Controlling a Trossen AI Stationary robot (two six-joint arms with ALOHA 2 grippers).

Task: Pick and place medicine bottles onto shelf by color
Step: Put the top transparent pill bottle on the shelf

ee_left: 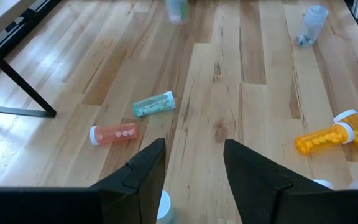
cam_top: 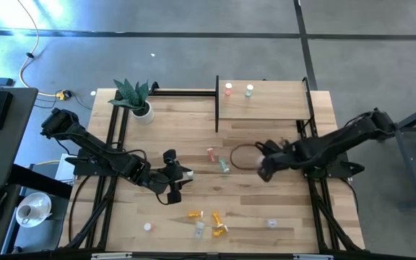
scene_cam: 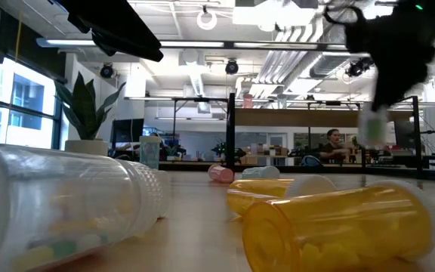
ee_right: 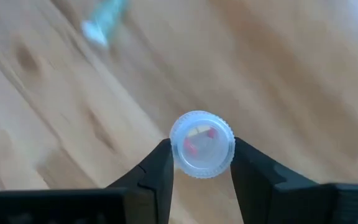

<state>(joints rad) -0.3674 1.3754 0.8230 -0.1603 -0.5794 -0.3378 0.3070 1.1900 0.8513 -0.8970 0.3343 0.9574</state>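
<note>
My right gripper [ee_right: 201,163] has its jaws pinching a clear bottle [ee_right: 202,144] at centre frame, lifted off the surface [cam_top: 266,202]. My left gripper [ee_left: 193,165] waits lower left, jaws spread. Pink bottle [cam_top: 211,153] and green bottle [cam_top: 224,165] lie mid-frame; the shelf [cam_top: 266,108] sits upper right.

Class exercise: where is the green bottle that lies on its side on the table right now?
In the high view, the green bottle lies mid-table beside the pink bottle, in front of the shelf, between the two arms.
</note>
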